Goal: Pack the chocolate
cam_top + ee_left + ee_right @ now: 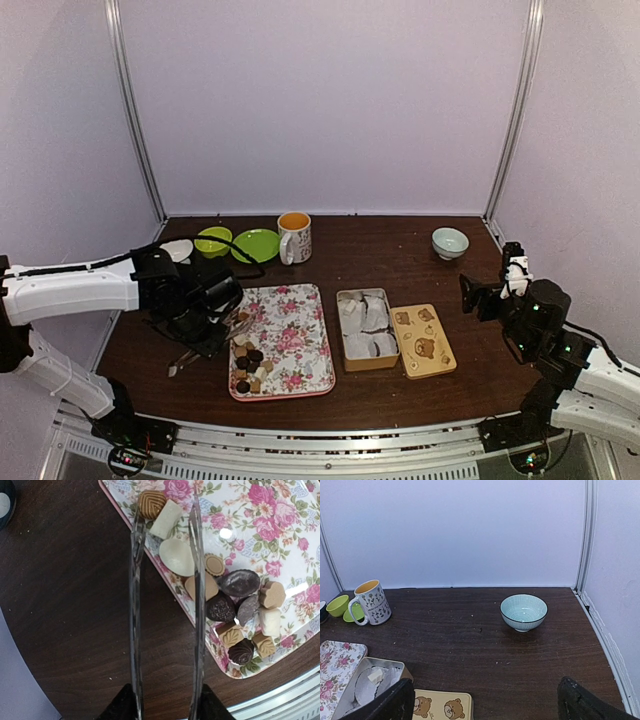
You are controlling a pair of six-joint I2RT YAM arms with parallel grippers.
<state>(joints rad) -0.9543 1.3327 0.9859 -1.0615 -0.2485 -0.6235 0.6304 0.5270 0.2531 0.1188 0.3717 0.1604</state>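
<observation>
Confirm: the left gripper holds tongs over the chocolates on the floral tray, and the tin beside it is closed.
The tin is open, not closed; its bear-printed lid lies beside it, per the top external view. The left gripper does hold tongs over the chocolates on the floral tray.

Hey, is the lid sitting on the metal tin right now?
No, the bear-printed lid lies flat beside the open tin, on its right.
</observation>
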